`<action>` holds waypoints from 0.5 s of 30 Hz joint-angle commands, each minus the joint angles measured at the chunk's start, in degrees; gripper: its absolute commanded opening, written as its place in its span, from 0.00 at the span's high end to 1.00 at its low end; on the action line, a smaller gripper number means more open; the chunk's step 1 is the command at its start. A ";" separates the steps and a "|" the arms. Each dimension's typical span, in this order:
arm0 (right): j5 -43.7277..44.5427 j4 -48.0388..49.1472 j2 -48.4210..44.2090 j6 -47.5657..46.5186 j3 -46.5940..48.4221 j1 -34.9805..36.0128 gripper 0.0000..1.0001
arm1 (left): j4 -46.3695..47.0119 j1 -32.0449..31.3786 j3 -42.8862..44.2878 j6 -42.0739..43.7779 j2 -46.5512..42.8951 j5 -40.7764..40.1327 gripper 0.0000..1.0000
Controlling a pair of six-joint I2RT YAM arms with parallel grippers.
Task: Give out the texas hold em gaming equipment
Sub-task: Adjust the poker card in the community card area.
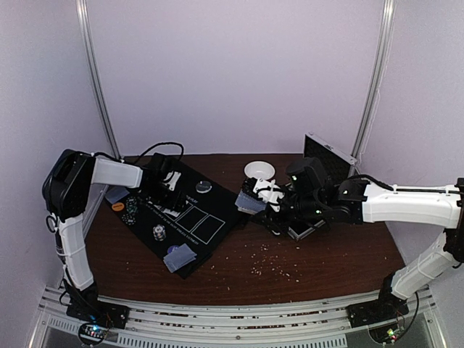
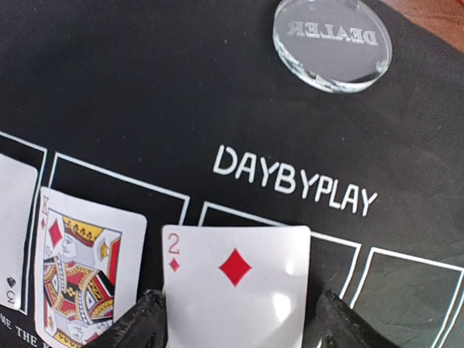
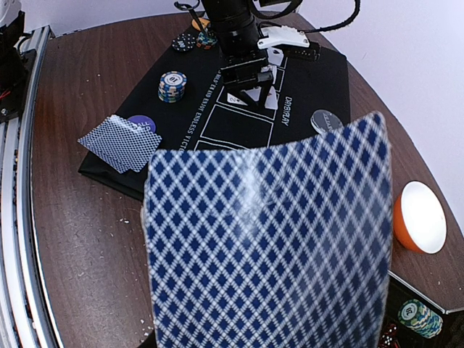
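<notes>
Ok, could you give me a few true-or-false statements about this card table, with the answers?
1. The card between the left gripper's fingers is a two of diamonds. True.
2. The card beside it is a queen of spades. False: it is a king of diamonds.
3. The right gripper holds a blue-backed card. True.
4. The dealer button is bright red. False: it is clear and lies on the black mat.

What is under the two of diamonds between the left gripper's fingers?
The black mat, with a white-outlined card box showing around the two of diamonds. The box's middle is covered; whether the card rests flat cannot be told.
</notes>
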 commanded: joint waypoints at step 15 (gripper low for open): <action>1.14 -0.02 0.41 -0.12 0.24 -0.20 0.61 | -5.89 0.02 2.61 9.11 0.32 5.21 0.33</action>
